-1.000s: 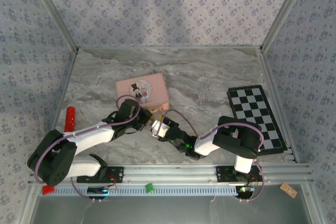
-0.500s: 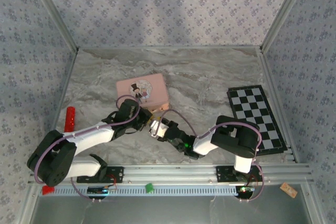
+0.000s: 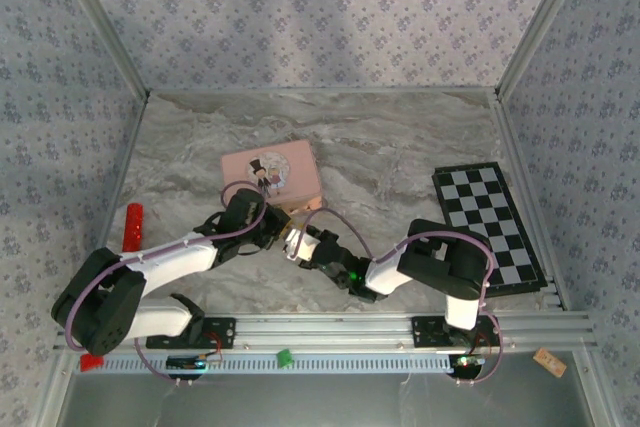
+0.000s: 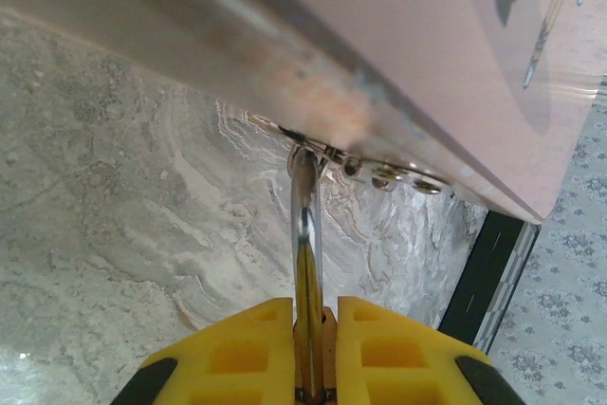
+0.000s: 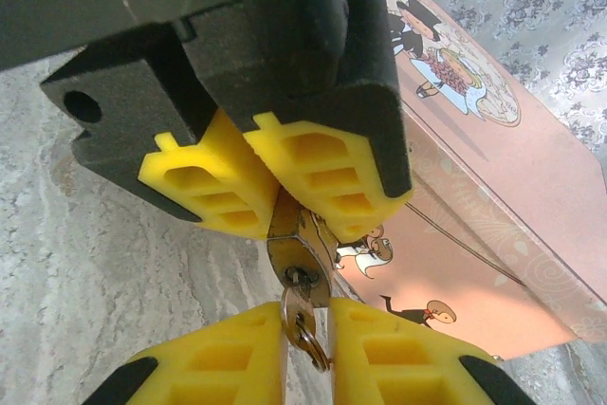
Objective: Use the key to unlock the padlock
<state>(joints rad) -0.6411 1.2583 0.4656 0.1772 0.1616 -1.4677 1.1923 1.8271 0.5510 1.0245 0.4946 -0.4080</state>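
My left gripper (image 4: 313,318) has its yellow pads (image 4: 248,348) pressed together on the tiny brass-gold padlock (image 5: 299,255), pinching it at its top end. The padlock hangs just off the near edge of the pink rectangular picture tin (image 3: 272,171), towards the tin's right corner, above the grey marbled tabletop (image 3: 400,137). In my left wrist view a thin silvery part of it rises from between my pads towards the tin's edge. The small metal key (image 5: 293,303) sits in the padlock's underside, on the side away from the tin, its ring dangling. My right gripper (image 5: 305,320) meets the left one there, its jaws drawn in close on either side of the key. I cannot tell whether they actually press it.
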